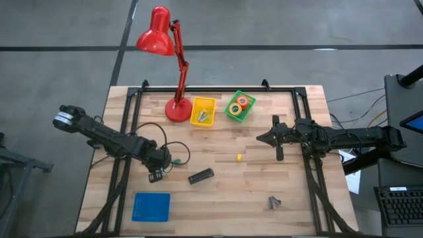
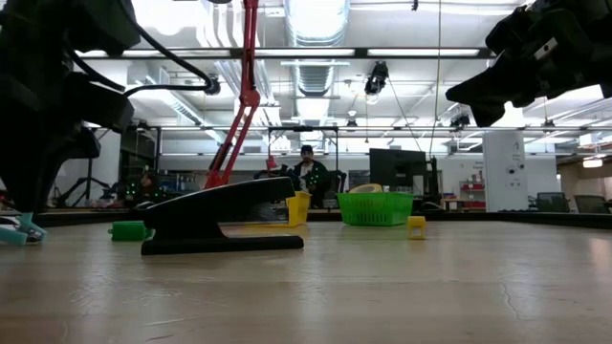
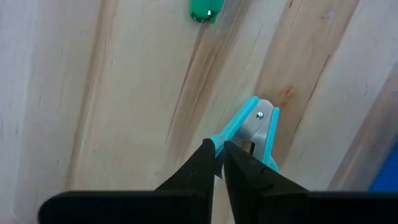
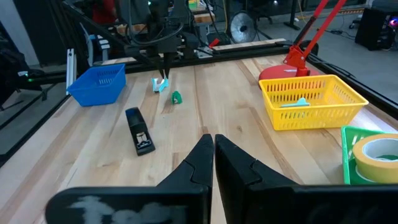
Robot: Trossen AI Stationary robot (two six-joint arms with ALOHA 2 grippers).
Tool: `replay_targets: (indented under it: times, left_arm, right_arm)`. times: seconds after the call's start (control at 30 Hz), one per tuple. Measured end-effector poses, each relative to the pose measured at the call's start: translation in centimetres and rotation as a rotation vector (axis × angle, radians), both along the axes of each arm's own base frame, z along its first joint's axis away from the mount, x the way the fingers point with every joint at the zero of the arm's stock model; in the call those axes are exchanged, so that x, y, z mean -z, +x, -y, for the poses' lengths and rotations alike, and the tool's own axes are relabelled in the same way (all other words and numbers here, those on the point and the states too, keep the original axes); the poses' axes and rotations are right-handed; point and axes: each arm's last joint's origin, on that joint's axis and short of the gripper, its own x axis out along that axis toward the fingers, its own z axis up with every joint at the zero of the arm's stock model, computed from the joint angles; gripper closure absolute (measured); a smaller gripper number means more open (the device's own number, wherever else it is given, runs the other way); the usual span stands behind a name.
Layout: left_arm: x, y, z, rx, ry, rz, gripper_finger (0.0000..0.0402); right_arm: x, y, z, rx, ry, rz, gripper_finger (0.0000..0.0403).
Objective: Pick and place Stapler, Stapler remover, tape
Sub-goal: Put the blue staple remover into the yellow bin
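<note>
My left gripper point(image 1: 156, 174) stands low over the table's left-middle, shut on a teal staple remover point(image 3: 258, 124). It shows below the gripper in the right wrist view point(image 4: 160, 85). The black stapler point(image 1: 201, 176) lies flat on the wood just right of that gripper and also shows in the low view point(image 2: 220, 218). Tape rolls point(image 1: 238, 104) sit in the green basket point(image 1: 249, 110). My right gripper point(image 1: 262, 138) hovers shut over the table's right-middle, touching nothing. My left gripper pinches one teal arm of the staple remover point(image 3: 229, 132) at its free end, between the two fingertips point(image 3: 205, 152). It comes from above, pointing down. The remover hangs below the fingers, low at the table point(image 2: 13, 233); whether it rests on the wood, I cannot tell.
A red desk lamp point(image 1: 177, 109) stands at the far edge beside a yellow basket point(image 1: 203, 102) with small things in it. A blue basket point(image 1: 151, 206) sits near-left. A green bit point(image 1: 177, 160), a yellow bit point(image 1: 239, 157) and a small grey metal thing point(image 1: 275, 201) lie loose.
</note>
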Motion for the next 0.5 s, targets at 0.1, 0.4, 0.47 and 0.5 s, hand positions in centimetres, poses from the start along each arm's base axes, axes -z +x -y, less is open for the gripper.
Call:
replay_targets:
  times: [0.1,0.4,0.47,0.5]
  left_arm:
    - [0.00,0.01,0.00,0.000,0.000,0.001,0.0374]
    - [-0.05,0.27,0.09,-0.002,-0.009,0.029,0.0372]
    - [-0.04,0.26,0.08,0.002,-0.008,0.029,0.0372]
    - [-0.04,0.27,0.08,0.002,-0.007,0.029,0.0373]
  right_arm:
    - [0.00,0.00,0.00,0.000,0.000,0.000,0.0390]
    - [0.00,0.00,0.00,0.000,0.000,0.000,0.0390]
    - [0.00,0.00,0.00,0.000,0.000,0.000,0.0390]
    - [0.00,0.00,0.00,0.000,0.000,0.000,0.0390]
